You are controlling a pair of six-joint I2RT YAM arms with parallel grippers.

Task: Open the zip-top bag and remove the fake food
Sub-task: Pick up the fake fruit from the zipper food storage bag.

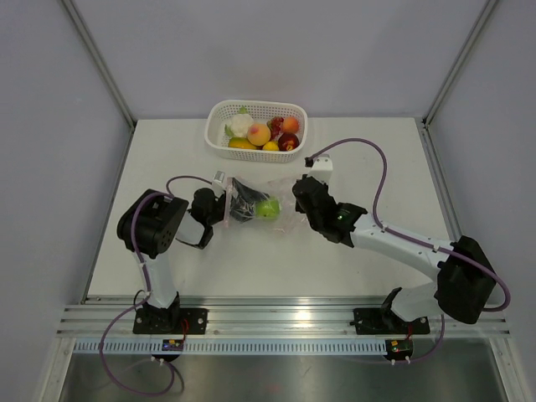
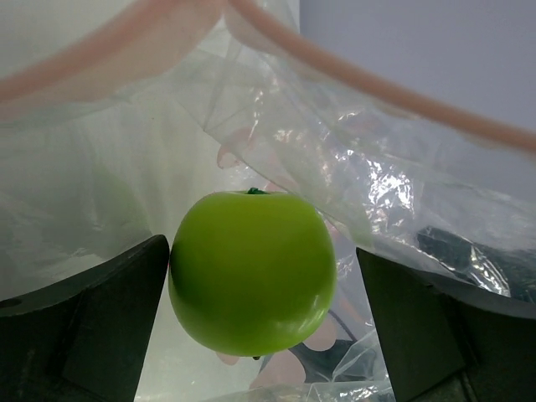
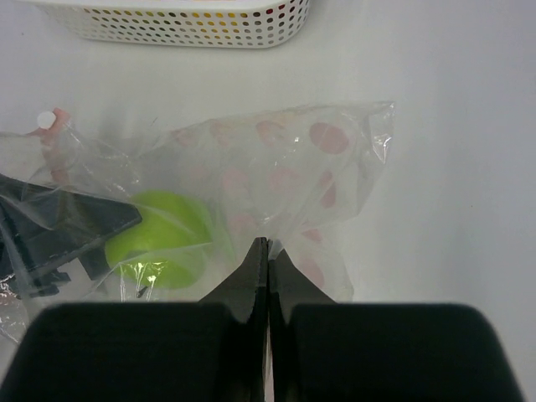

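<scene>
The clear zip-top bag (image 1: 283, 194) with pink dots lies at mid-table, its mouth toward the left arm. My left gripper (image 1: 243, 207) reaches inside it and stands open (image 2: 261, 260). A green apple (image 2: 251, 272) sits between its fingers, close to the left one and with a gap to the right one. The pink zip strip (image 2: 335, 71) arches overhead. My right gripper (image 3: 268, 244) is shut on a fold of the bag (image 3: 318, 167) at its closed end, beside the apple (image 3: 163, 239). Other fake food (image 1: 260, 134) fills the basket.
A white perforated basket (image 1: 214, 138) stands at the back of the table, just beyond the bag, holding a cauliflower, peach, orange, yellow and dark red pieces. Its wall (image 3: 184, 25) shows at the top of the right wrist view. Grey walls enclose the table.
</scene>
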